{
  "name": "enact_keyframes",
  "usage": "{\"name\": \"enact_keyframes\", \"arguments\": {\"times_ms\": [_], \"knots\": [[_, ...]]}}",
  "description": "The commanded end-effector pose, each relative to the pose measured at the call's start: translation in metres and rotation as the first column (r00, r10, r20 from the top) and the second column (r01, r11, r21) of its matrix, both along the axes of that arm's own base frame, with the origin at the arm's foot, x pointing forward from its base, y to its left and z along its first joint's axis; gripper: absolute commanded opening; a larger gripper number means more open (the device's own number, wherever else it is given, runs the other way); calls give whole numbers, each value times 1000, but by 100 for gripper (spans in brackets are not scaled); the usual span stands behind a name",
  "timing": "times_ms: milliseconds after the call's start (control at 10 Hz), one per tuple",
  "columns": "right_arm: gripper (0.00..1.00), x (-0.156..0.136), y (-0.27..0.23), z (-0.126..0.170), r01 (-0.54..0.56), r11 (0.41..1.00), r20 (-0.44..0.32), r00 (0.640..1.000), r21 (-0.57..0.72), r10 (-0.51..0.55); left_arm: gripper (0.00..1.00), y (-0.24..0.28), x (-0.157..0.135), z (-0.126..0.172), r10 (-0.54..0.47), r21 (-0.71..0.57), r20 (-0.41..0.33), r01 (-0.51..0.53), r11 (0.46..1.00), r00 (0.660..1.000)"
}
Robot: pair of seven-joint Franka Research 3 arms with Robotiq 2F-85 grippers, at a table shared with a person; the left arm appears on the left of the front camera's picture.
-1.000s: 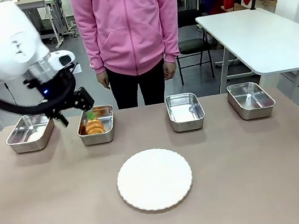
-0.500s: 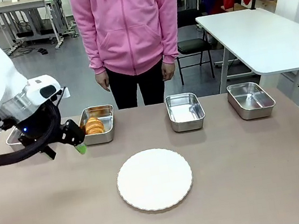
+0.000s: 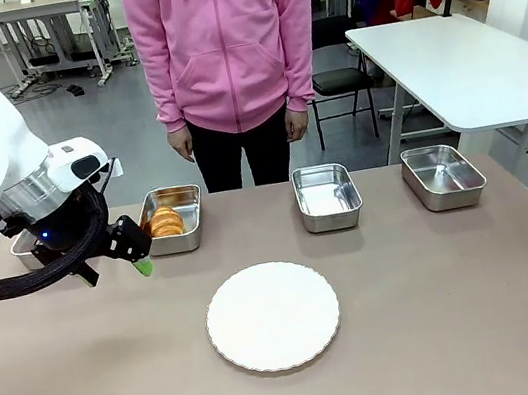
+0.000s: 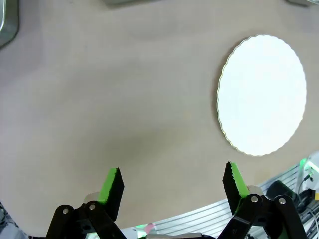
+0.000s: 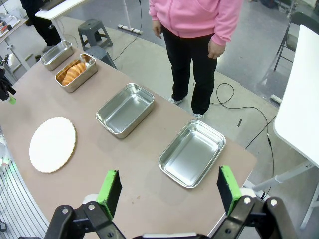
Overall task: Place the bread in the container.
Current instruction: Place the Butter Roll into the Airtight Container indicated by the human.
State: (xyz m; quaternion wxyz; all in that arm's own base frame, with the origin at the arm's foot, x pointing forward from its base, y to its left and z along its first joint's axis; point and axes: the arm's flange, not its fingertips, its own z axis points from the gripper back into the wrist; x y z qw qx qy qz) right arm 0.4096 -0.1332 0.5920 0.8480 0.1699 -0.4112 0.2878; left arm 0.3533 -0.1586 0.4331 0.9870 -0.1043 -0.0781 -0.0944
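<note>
Front view shows the bread lying in the container at upper left, so keep your left gripper, jaws apart and empty, holding still clear over the desk without clipping that rim.

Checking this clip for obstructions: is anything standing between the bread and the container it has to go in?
Nothing visible does. The bread already lies inside the container, second from the robot's left in the row of four. The left hand is open and empty, off to that container's near-left side above the table.
</note>
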Motion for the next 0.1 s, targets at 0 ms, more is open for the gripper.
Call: {"name": "enact_keyframes", "arguments": {"times_ms": [0], "knots": [[100,1,-1,-1,-20,1000,26,999,13,20,100,1,1,0,-12,-1,-1,12,1000,1000]]}}
